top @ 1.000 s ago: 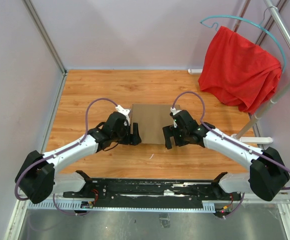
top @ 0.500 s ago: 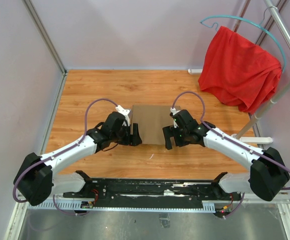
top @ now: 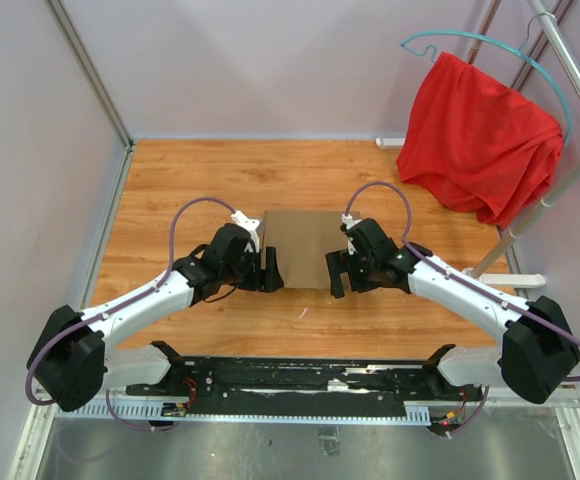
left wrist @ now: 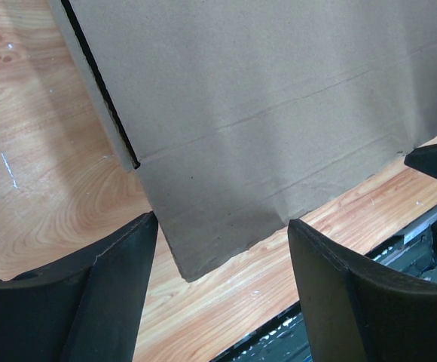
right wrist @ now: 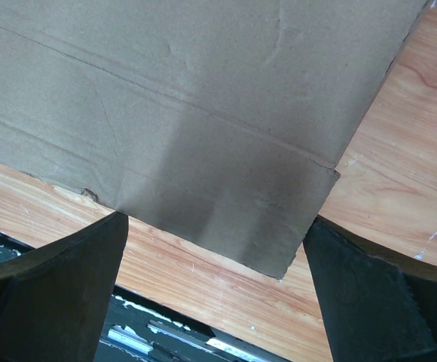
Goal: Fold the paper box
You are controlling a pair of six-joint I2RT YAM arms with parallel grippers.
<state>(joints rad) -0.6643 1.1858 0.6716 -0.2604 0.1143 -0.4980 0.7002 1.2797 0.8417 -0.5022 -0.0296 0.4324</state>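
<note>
Two grippers, both gaping wide with nothing in hand! The left gripper (top: 270, 270) and right gripper (top: 336, 272) flank the near corners of the paper box (top: 305, 245), which lies low at mid-counter (top: 200, 170). This looks like the line-up for the near flap; next, each must close on its corner and lift in step.

Likely lab: panel-walled wooden table (top: 210, 170)
</note>
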